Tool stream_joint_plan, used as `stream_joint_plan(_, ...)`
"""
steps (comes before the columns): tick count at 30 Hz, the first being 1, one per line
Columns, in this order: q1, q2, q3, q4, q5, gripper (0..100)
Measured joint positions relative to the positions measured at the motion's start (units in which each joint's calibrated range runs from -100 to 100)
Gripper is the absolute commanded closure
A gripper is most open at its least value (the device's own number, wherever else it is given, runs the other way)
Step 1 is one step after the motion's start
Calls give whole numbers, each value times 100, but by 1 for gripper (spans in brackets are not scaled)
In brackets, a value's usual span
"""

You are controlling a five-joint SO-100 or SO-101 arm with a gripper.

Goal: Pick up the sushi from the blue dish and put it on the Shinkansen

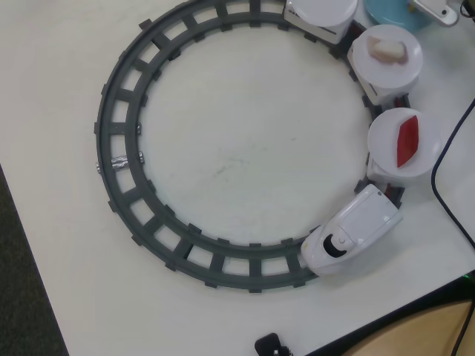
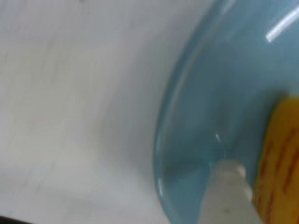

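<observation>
In the wrist view the blue dish fills the right half, very close and blurred. The sushi lies in it at the right edge, showing its yellow top with darker streaks. One white finger of my gripper comes up from the bottom edge, right beside the sushi's left side; the other finger is out of frame. In the overhead view the gripper is over the blue dish at the top right corner. The Shinkansen stands on the track at lower right, nose pointing lower left.
Behind the train, three cars carry white round plates: one with a red piece, one with a pale beige piece, one bare. The grey ring track circles the white table. A black cable runs along the right side.
</observation>
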Motion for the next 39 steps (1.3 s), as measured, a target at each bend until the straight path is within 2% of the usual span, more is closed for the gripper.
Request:
stream_joint_plan(5, 32, 101, -54, -35, 5, 98)
stream_joint_plan(6, 16, 101, -63, -26, 5, 99)
stream_joint_plan(15, 95, -185, 0, 26, -26, 98)
stream_joint_plan(23, 24, -2602, 973, -236, 37, 98)
stream_joint_plan(28, -748, -4017, 1972, -604, 805, 98)
stream_joint_plan(33, -1678, -4413, 3269, -901, 1956, 98)
stream_joint_plan(39, -2048, -4665, 4340, -1566, 3190, 98)
